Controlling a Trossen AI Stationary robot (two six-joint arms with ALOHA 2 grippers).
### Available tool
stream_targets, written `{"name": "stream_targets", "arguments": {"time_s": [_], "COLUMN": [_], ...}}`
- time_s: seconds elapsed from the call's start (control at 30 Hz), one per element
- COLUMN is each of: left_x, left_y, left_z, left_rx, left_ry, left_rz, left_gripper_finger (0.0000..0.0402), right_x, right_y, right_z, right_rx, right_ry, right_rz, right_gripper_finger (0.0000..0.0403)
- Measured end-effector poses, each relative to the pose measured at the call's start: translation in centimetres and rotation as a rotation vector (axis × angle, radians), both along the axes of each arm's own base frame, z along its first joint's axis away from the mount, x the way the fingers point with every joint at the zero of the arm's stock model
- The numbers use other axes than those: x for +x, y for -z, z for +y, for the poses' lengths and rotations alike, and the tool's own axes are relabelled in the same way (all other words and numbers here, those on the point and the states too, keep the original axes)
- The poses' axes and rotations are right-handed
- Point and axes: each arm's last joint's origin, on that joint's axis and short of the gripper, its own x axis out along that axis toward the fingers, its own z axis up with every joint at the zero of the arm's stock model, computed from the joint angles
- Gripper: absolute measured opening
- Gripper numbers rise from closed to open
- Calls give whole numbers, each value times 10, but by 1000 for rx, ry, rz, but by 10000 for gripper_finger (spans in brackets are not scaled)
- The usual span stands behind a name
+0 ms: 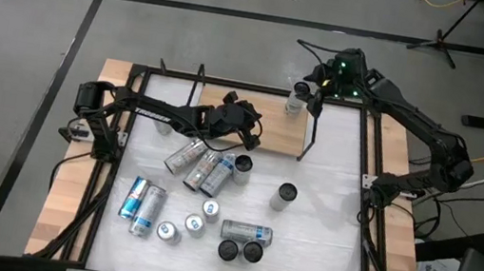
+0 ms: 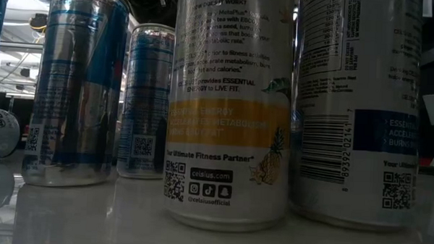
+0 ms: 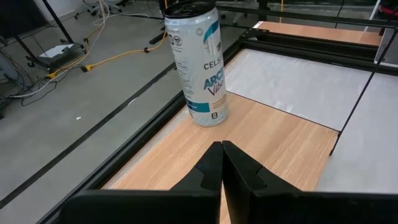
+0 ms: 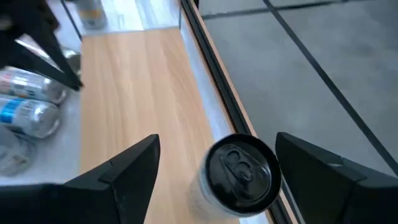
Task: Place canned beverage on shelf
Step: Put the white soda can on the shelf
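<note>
Right gripper (image 4: 214,163) is spread wide, one finger either side of the can (image 4: 239,171), not touching it that I can see. Can stands upright, long axis vertical, on the shelf (image 1: 273,121) at its far corner, hard by the black frame rod and the table edge. Looks like it's placed; a straight lift should clear it. Little room outward past the rod, open board inward. Left gripper (image 3: 222,163) is pinched shut, empty, over the shelf's other end, pointing along the board at the can. Spare cans (image 1: 208,171) lie on the white table (image 1: 329,197), mostly close together.
</note>
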Motion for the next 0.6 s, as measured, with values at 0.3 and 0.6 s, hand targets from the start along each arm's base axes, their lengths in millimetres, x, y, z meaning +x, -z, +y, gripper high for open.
{"name": "stream_targets", "arguments": {"time_s": [0.3, 0.6], "left_x": [0, 0], "left_y": [0, -1], "left_z": [0, 0], "left_rx": [0, 1], "left_ry": [0, 0], "left_rz": [-1, -6], "left_gripper_finger": [0, 0], "right_x": [-6, -8], "right_y": [-11, -18], "right_z": [9, 16], "right_rx": [50, 109], "right_ry": [-45, -166], "right_rz": [-78, -156], "right_gripper_finger": [310, 310]}}
